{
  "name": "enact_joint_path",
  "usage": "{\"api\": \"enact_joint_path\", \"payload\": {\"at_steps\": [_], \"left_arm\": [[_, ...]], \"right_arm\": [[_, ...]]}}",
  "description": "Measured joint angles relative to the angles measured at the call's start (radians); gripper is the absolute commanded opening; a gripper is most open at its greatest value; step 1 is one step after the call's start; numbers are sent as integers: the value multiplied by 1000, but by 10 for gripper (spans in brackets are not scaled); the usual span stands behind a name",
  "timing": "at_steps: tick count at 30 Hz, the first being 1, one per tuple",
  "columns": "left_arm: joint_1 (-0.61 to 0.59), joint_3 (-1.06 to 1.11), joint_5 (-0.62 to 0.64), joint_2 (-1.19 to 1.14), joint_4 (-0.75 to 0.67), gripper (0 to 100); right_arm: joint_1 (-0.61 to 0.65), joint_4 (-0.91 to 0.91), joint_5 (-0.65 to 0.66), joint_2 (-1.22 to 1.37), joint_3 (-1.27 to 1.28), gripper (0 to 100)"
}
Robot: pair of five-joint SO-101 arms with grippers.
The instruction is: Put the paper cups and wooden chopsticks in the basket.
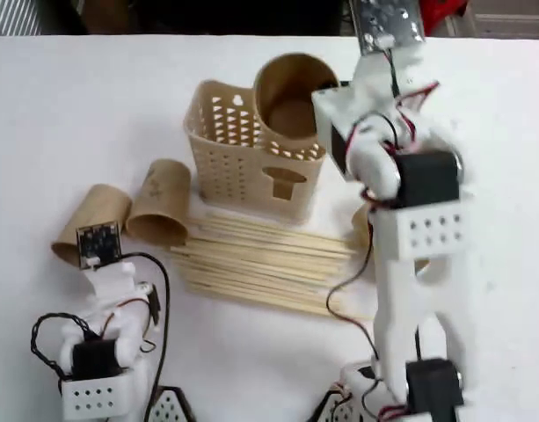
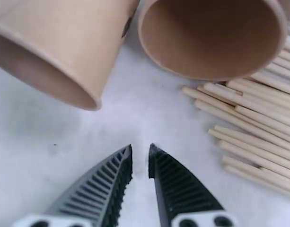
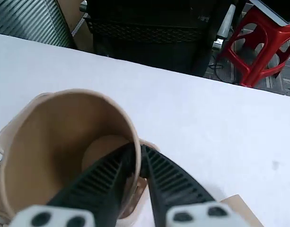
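Note:
A tan paper cup (image 1: 291, 104) hangs upright over one end of the beige perforated basket (image 1: 243, 154). My right gripper (image 3: 137, 149) is shut on the paper cup's rim (image 3: 64, 142), one finger inside and one outside. Two more paper cups (image 1: 93, 220) (image 1: 161, 200) lie on their sides left of the basket, mouths toward my left gripper (image 2: 140, 151). It sits low over the table just short of these cups (image 2: 55, 52) (image 2: 213, 38), fingers nearly together with nothing between them. Wooden chopsticks (image 1: 260, 255) lie piled in front of the basket, and beside my left gripper (image 2: 258, 132).
A tan object (image 1: 362, 224), partly hidden behind the right arm, lies right of the basket; a tan corner (image 3: 239, 205) pokes in beside the right gripper. The white table (image 1: 67, 105) stretches wide to the left and back. A red stool (image 3: 263, 42) stands beyond the table.

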State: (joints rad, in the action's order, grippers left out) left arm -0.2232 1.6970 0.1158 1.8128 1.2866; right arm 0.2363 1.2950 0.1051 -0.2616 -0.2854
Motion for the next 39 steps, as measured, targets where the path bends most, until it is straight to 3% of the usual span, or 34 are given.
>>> {"api": "enact_joint_path", "payload": {"at_steps": [19, 27, 34, 39], "left_arm": [[0, 0, 0, 0, 0, 81], [0, 0, 0, 0, 0, 81], [0, 0, 0, 0, 0, 81], [0, 0, 0, 0, 0, 81]], "right_arm": [[0, 0, 0, 195, -9, 20], [0, 20, 0, 203, -9, 196], [0, 26, 6, 175, -9, 175], [-63, 89, 91, 25, -20, 176]]}}
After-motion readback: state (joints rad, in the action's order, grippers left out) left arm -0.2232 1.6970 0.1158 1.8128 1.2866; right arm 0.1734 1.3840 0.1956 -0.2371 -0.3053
